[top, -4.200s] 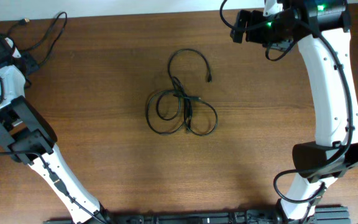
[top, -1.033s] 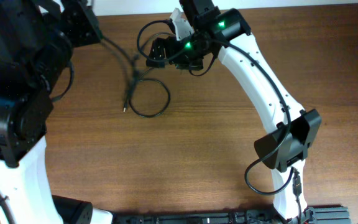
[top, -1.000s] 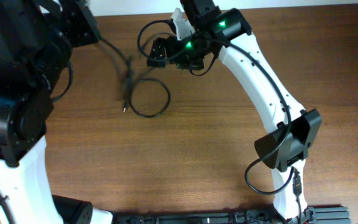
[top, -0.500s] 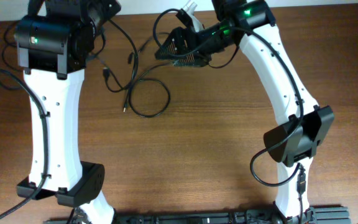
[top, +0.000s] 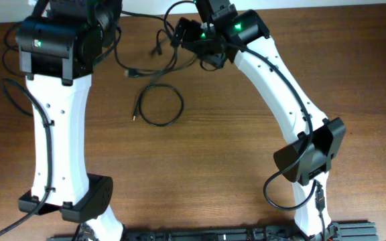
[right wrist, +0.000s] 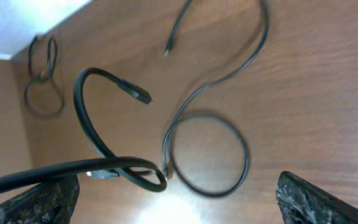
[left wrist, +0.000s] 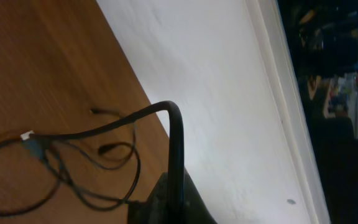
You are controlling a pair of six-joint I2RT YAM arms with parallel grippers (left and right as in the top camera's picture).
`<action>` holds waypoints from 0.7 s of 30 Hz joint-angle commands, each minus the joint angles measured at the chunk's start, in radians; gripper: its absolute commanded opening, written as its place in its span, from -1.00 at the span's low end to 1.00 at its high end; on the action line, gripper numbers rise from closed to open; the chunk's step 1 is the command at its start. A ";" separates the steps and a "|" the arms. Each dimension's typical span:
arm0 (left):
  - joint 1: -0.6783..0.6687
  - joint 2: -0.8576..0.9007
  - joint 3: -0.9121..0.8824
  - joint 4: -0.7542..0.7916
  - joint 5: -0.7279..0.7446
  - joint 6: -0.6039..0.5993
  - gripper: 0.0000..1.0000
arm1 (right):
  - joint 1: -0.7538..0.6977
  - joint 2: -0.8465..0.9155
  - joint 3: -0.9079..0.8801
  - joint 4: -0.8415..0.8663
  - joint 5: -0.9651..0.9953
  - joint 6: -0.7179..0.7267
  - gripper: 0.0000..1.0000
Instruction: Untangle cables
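One cable (top: 181, 104) looped flat on table (top: 213, 174); right tool (right wrist: 178, 182) spread wide.

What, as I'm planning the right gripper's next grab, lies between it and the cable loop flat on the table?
A lifted cable strand curls in front of the right gripper, crossing the left edge of the loop in the wrist view. The rest of the loop shows clear.
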 commanded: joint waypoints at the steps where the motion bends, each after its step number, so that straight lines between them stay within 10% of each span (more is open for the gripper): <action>1: 0.005 -0.056 0.007 0.003 0.045 -0.013 -1.00 | 0.005 0.013 -0.001 0.052 0.079 0.021 0.97; 13: 0.233 -0.184 0.007 -0.049 -0.083 0.087 -1.00 | -0.035 0.073 -0.001 -0.105 0.145 0.016 0.97; 16: 0.233 -0.185 0.006 -0.014 0.058 0.396 -1.00 | -0.035 0.073 -0.001 -0.183 0.116 -0.005 0.97; 21: 0.224 -0.153 0.006 -0.107 0.170 0.438 -1.00 | -0.096 -0.021 0.043 -0.172 -0.262 -0.463 0.79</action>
